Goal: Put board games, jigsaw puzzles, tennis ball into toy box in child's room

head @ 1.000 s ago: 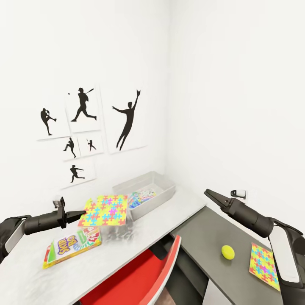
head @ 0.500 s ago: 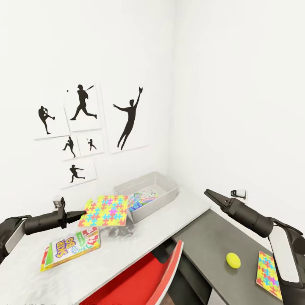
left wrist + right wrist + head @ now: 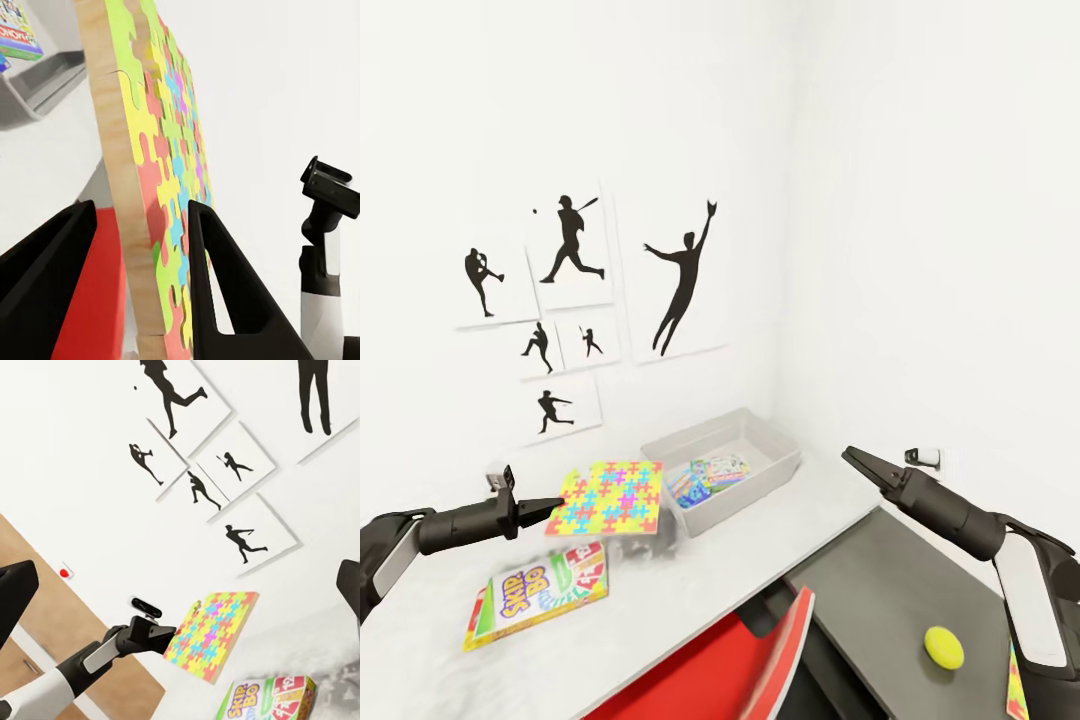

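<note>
since the earlier frames the whole head view is swinging leftward, so the wall pictures [image 3: 590,300], the toy box [image 3: 780,470] and the tennis ball [image 3: 943,646] are sliding rightward in frame while both arms are keeping their places in it.

the left gripper [image 3: 552,507] is reaching forward over the white counter [image 3: 690,590], its fingers [image 3: 225,277] clamping the near edge of a jigsaw puzzle [image 3: 610,496]. in the left wrist view the board's wooden edge is sitting between the two dark fingers, one on each face, with the patterned side toward the right-hand finger. the puzzle is hanging roughly level above the counter, its far corner close to the toy box rim.

inside the toy box a small blue board game [image 3: 707,476] is lying against the floor and near wall. a yellow-edged board game [image 3: 540,594] is lying flat on the counter below the held puzzle.

the right gripper [image 3: 850,457] is hovering above the lower dark-grey cabinet section [image 3: 880,590], holding nothing, its fingers spread wide open. the tennis ball is resting on that dark surface, well apart from it, beside a sliver of a second jigsaw puzzle [image 3: 1017,690] at the frame edge.
</note>
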You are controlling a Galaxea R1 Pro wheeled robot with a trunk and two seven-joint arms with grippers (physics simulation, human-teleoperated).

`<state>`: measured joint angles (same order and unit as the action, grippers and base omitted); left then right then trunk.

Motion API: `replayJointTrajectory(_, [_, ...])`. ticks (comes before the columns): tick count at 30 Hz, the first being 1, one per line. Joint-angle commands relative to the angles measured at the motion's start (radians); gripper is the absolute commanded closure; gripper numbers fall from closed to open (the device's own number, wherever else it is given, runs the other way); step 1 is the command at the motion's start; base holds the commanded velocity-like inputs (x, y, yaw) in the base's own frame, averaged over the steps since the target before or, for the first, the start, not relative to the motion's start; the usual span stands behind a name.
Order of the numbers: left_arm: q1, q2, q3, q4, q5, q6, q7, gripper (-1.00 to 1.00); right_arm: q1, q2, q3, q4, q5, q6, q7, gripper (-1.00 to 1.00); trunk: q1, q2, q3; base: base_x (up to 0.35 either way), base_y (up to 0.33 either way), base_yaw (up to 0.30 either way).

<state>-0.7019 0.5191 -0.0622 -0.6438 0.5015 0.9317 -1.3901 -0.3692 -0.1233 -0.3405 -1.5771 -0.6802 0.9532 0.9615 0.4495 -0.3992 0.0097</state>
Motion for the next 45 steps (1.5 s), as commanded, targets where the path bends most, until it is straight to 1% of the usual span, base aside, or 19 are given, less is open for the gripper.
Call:
replayJointTrajectory(1, [-0.001, 0.001, -0.004, 0.001, 0.005, 0.01, -0.003, 1.0, 0.0, 0.0, -0.001, 0.0, 0.001, 0.004, 0.003, -1.0, 0.0, -0.001, 0.0, 0.059, 0.008, 0.004])
replayJointTrajectory(29, [-0.001, 0.001, -0.004, 0.001, 0.005, 0.01, -0.003, 1.0, 0.0, 0.001, 0.0, 0.003, 0.001, 0.004, 0.003, -1.0, 0.0, -0.001, 0.0, 0.104, -0.029, 0.0])
replayJointTrajectory(45, [-0.001, 0.001, -0.005, 0.001, 0.005, 0.01, -0.003, 1.0, 0.0, 0.0, 0.0, 0.002, 0.001, 0.004, 0.002, -1.0, 0.0, -0.001, 0.0, 0.015, 0.0, 0.0])
